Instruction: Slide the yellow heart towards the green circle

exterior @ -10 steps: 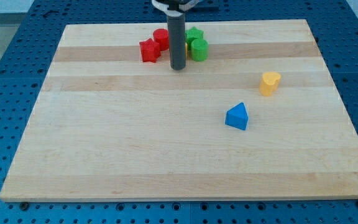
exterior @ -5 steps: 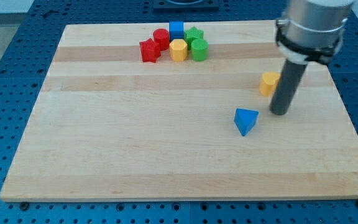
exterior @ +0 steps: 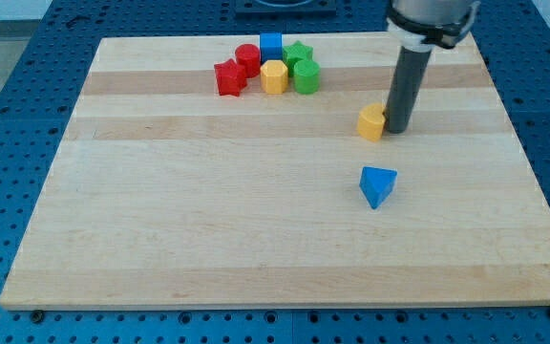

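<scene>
The yellow heart (exterior: 371,122) lies right of the board's middle. My tip (exterior: 397,129) stands against its right side. The green circle (exterior: 306,76) sits at the right end of a cluster near the view's top, up and to the left of the heart. The cluster also holds a green star (exterior: 298,53), a yellow hexagon (exterior: 274,76), a blue cube (exterior: 271,45), a red circle (exterior: 247,57) and a red star (exterior: 229,77).
A blue triangle (exterior: 377,185) lies below the yellow heart. The wooden board (exterior: 160,220) sits on a blue perforated table.
My tip left the cluster, swung to the right past the blue triangle, nudging it, then came against the yellow heart's right side and pushed it left.
</scene>
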You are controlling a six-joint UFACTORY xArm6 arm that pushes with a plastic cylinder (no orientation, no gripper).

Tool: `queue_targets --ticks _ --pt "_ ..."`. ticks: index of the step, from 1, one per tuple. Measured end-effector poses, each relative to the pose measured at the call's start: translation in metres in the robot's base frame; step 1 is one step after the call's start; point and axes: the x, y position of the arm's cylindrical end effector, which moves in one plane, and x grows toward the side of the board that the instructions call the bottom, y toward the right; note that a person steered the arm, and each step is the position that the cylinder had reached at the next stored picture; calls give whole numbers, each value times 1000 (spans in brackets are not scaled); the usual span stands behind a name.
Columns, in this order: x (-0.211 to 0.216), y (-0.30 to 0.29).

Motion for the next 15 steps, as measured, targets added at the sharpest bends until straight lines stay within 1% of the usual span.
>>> queue_targets --ticks 1,2,4,5,8,9,10,11,12,13,14,15 --pt "4 -21" --pt "21 -37" --pt "21 -66" --pt "20 -69" --pt "-8 -65" --pt "-4 -69" --pt "4 -91" --pt "1 -99" --pt "2 -99" --pt "14 -88" --pt "10 -73" --pt "-4 -70"
